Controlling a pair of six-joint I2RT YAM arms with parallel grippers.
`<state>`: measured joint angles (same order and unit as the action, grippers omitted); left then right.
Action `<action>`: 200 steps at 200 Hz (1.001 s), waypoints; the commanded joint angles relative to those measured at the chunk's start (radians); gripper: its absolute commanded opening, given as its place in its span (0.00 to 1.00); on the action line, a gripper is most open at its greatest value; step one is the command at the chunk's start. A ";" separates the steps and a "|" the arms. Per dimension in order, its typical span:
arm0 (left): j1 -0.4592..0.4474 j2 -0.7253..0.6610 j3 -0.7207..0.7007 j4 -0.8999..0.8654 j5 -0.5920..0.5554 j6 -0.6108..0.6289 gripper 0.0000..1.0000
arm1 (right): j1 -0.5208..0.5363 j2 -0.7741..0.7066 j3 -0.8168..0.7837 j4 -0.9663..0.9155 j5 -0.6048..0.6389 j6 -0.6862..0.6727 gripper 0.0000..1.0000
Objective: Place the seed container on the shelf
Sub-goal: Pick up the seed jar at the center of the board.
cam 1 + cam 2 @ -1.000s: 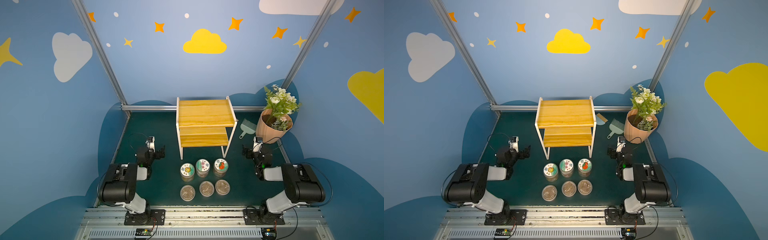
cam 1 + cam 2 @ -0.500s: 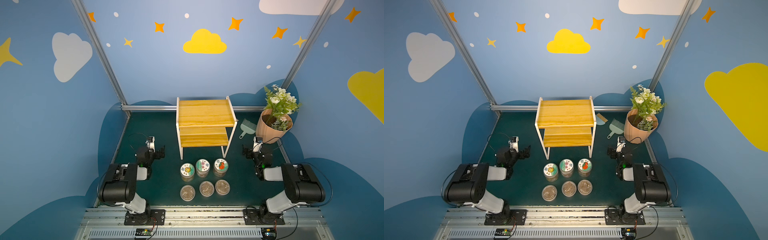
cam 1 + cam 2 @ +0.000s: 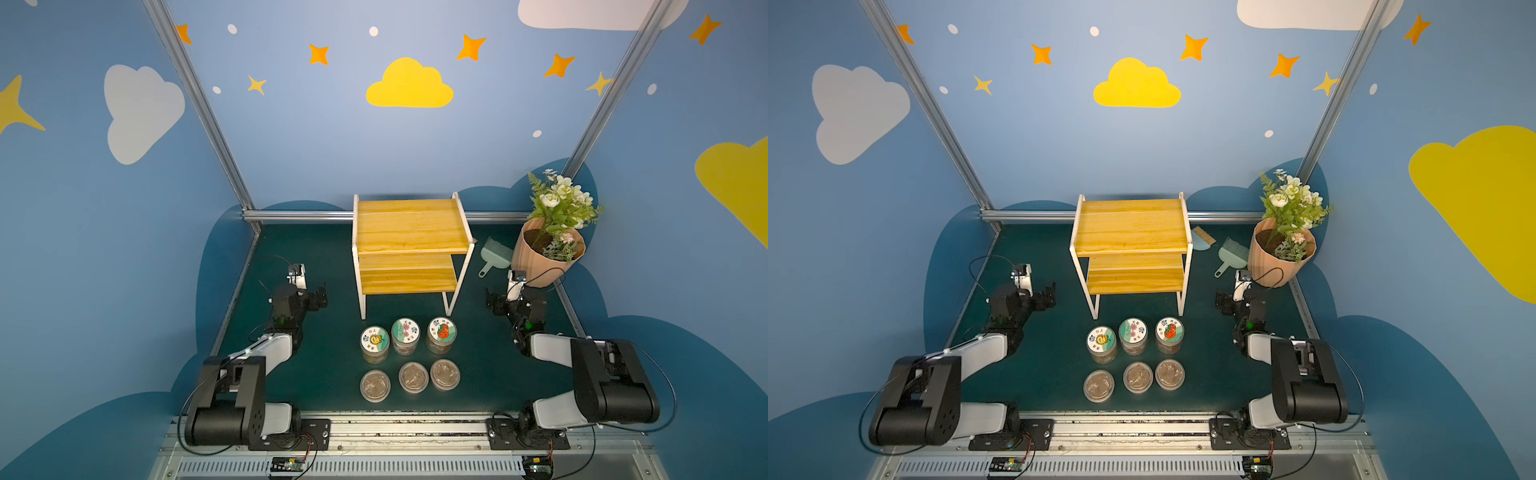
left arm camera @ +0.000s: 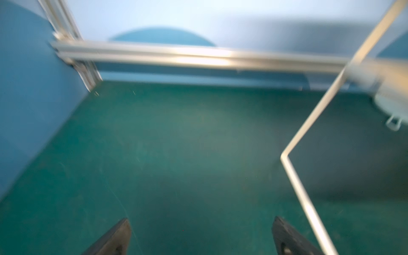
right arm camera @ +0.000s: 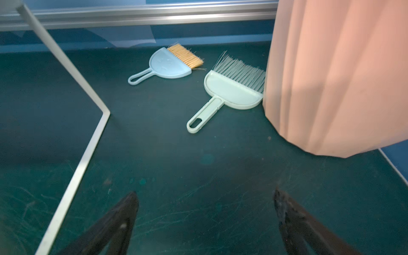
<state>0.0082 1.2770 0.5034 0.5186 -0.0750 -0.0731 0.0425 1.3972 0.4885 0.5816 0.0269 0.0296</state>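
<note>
While upright, seed containers (image 3: 405,336) lids-up.

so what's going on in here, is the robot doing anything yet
Nothing is being handled yet. Three labelled seed containers stand in a row on the green mat in front of the shelf, with three plain-lidded containers in a second row nearer the robot. Both tiers of the shelf are bare. The left gripper and right gripper sit low on either side of the shelf, each open and empty.
</note>
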 commanded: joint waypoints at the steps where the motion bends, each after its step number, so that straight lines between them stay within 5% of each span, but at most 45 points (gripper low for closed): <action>1: -0.013 -0.136 0.103 -0.384 -0.071 -0.130 1.00 | 0.020 -0.142 0.223 -0.604 0.067 0.144 0.98; 23: -0.032 -0.225 0.190 -0.686 -0.061 -0.291 1.00 | 0.079 -0.244 0.336 -0.975 0.070 0.227 0.98; 56: -0.098 -0.333 0.243 -0.980 0.003 -0.435 1.00 | 0.215 -0.471 0.305 -1.259 0.024 0.363 0.98; 120: -0.211 -0.634 0.147 -1.193 0.072 -0.613 1.00 | 0.615 -0.916 0.076 -1.404 -0.002 0.653 0.98; 174: -0.344 -0.725 0.119 -1.268 0.000 -0.700 1.00 | 1.134 -0.823 0.052 -1.452 0.368 0.817 0.98; 200: -0.373 -0.728 0.126 -1.280 -0.006 -0.697 1.00 | 1.304 -0.784 0.049 -1.448 0.458 0.928 0.98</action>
<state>-0.3439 0.5541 0.6189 -0.7212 -0.0582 -0.7490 1.2327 0.5869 0.5190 -0.8314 0.3099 0.8093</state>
